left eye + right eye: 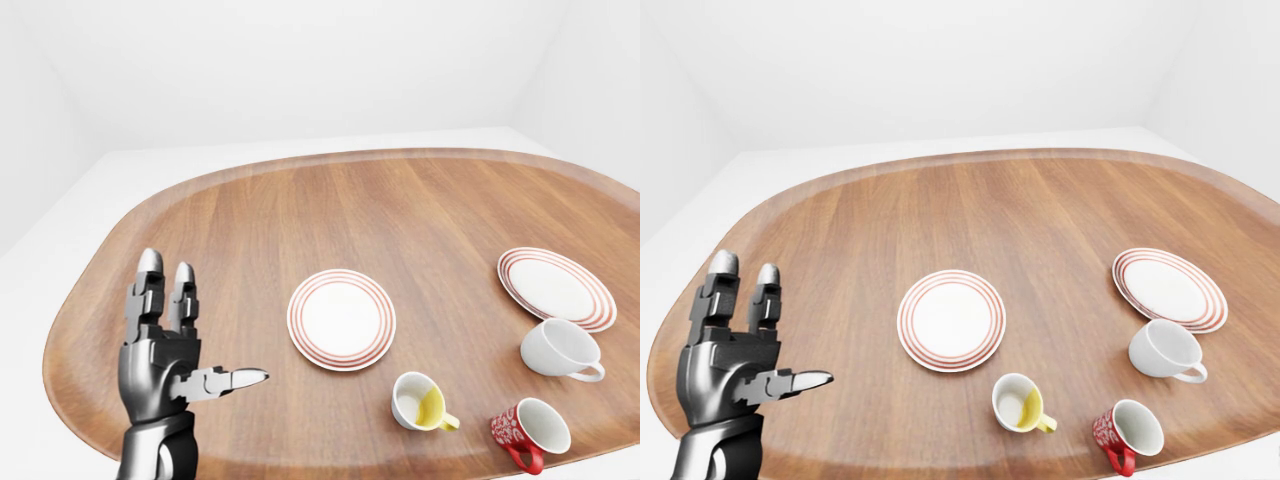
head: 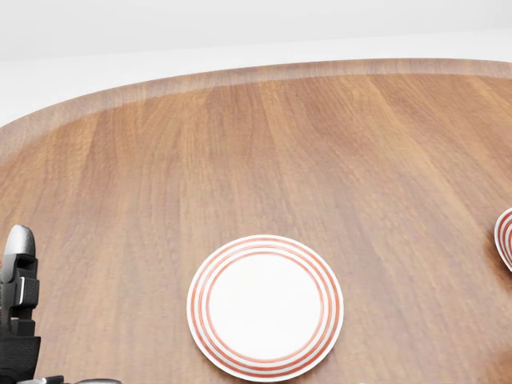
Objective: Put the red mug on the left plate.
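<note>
Although the task asks for a mug on a plate, nothing about it looks begun. Largest of all, the wooden desk [image 1: 300, 230] carries everything, its rounded rim curving across the eye views. On it, the left plate [image 1: 341, 319], white with red rings, sits near the middle of the left-eye view and is bare. A second ringed plate [image 1: 556, 287] lies well apart toward the right. The left hand [image 1: 165, 350] is raised at the lower left, its fingers [image 1: 150, 285] spread wide and holding nothing; the right hand shows in no view. A white cup [image 1: 560, 350] stands upright near the second plate. The yellow-lined mug [image 1: 419, 402] lies nearby, and the red mug [image 1: 528, 431] stands upright at the lower right, well apart from the left plate, so reaching, grasping and placing all remain.
</note>
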Robot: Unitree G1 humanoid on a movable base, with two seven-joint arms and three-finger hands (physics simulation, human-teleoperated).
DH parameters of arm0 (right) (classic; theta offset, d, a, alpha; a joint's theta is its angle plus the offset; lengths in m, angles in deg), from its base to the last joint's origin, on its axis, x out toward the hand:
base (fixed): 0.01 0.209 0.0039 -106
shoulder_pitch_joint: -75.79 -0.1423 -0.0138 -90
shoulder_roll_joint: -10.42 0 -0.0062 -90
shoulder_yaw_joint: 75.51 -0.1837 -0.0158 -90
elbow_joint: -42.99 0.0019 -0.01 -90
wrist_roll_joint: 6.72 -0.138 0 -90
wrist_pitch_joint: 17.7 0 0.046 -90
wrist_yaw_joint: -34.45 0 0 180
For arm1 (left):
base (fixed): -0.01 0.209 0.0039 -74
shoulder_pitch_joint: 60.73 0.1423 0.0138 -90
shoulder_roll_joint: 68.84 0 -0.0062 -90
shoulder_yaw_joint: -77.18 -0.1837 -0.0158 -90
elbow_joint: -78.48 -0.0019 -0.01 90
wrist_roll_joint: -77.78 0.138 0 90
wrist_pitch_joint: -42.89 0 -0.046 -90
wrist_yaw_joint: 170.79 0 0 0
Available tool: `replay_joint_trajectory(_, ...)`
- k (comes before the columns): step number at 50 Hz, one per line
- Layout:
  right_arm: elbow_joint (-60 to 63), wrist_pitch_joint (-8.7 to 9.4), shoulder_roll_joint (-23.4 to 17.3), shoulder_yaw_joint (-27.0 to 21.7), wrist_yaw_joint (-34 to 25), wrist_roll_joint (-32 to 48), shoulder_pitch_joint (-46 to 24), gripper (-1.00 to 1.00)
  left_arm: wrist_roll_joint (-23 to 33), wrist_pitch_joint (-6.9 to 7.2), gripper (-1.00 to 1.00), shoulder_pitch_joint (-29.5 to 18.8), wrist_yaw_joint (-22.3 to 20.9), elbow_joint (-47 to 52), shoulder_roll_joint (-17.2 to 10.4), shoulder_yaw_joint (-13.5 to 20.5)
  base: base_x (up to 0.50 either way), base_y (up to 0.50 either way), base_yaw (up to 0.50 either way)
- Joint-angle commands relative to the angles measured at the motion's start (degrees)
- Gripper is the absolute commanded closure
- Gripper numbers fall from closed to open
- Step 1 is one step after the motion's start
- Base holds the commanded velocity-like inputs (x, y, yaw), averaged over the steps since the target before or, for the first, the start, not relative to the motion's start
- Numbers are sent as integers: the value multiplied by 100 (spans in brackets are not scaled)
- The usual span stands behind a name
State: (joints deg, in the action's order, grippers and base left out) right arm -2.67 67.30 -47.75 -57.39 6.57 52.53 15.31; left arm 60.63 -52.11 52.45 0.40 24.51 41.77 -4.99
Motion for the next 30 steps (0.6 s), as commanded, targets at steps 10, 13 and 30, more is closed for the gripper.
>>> replay_joint_trajectory(10, -853, 309, -1134, -1671, -82, -1335, -433, -100, 135, 0, -100, -27, 123, -7, -81, -171, 0, 0, 0)
replay_joint_trajectory(13, -880, 492, -1294, -1514, -45, -1304, -516, -100, 135, 0, -100, -12, 126, 3, -86, -178, 0, 0, 0)
replay_joint_trajectory(30, -1243, 354, -1437, -689, -134, -1442, -612, -100, 161, 0, -100, -5, 145, -23, -99, -216, 0, 0, 0)
